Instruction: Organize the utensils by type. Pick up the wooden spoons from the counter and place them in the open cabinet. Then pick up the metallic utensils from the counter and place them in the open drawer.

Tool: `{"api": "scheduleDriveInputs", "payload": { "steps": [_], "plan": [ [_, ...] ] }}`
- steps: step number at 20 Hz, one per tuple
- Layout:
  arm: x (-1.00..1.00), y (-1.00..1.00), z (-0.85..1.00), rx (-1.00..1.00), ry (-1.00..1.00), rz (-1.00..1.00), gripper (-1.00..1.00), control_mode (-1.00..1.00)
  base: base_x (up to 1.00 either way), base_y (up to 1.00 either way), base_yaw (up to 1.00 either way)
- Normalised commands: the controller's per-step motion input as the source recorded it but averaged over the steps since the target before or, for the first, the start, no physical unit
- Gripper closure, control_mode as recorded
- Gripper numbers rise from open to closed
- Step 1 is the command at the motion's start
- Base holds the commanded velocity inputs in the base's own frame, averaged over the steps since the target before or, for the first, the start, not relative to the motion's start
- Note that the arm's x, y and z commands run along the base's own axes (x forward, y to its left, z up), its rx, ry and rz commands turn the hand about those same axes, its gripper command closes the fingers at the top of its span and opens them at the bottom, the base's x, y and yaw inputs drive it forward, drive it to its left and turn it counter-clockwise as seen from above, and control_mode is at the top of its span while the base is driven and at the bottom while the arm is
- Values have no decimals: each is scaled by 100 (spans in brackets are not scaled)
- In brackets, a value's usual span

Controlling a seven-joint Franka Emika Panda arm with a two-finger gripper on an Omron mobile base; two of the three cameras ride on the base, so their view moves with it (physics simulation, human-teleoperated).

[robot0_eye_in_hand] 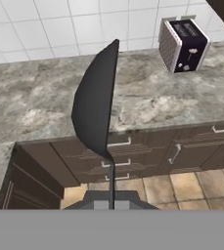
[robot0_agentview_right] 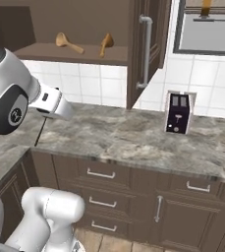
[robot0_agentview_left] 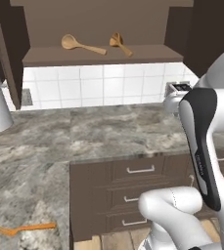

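Marbled counter (robot0_agentview_left: 99, 129) at frame centre. Both wooden spoons (robot0_agentview_left: 81, 45) already on open cabinet (robot0_agentview_left: 99, 56) shelf, upper frame. Dark utensil (robot0_eye_in_hand: 96, 105) clamped in gripper (robot0_eye_in_hand: 111, 202), blade pointing up; thin, stiff, probably light and slippery, hold near handle. Orange utensil (robot0_agentview_left: 28, 228) lower left.

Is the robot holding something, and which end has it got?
Yes: the gripper holds the thin dark metallic utensil by its slim handle end; the broad blade points away over the marbled counter.
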Motion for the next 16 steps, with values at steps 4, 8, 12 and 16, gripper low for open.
{"api": "scheduleDriveInputs", "payload": {
  "steps": [4,8,12,16],
  "plan": [
    [0,0,0,0,0,0,100,100,-24,-16,-6],
    [0,0,0,0,0,0,100,100,-32,-15,-2],
    [0,0,0,0,0,0,100,100,-46,-15,-21],
    [0,0,0,0,0,0,100,100,-69,-37,-39]
  ]
}}
